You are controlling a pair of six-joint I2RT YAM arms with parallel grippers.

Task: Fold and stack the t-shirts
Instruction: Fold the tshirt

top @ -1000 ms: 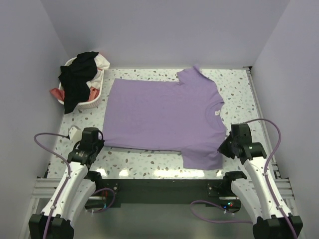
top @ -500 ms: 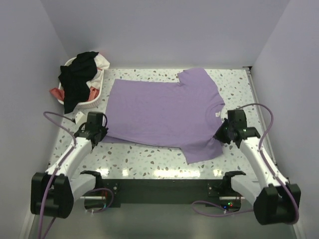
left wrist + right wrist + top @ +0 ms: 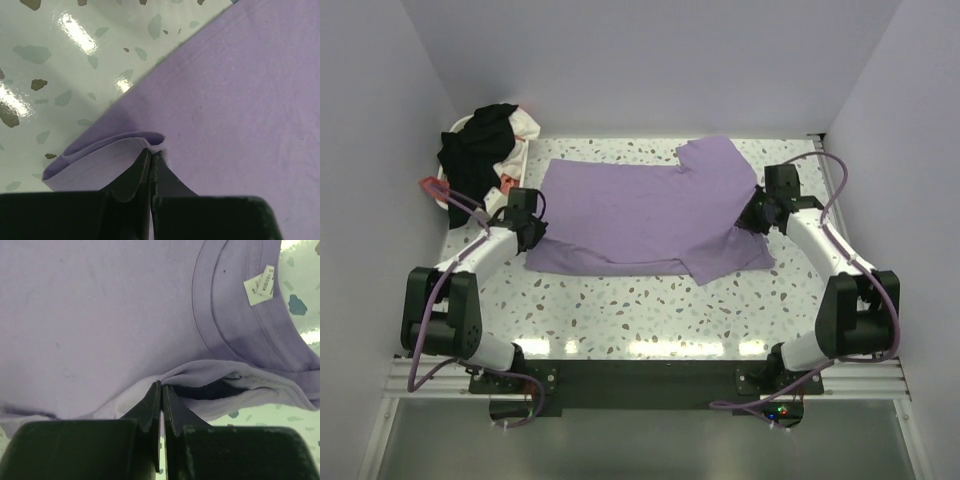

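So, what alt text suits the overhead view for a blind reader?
A lavender t-shirt lies on a speckled table, the left end effector and right end effector each shut on its edge. A basket of clothes sits far left.

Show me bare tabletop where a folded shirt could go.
Best: the broad near strip of table between the lavender shirt and the arm bases. A thin strip runs behind the shirt by the back wall. Crowded: the far-left corner, with the laundry basket and left claw.
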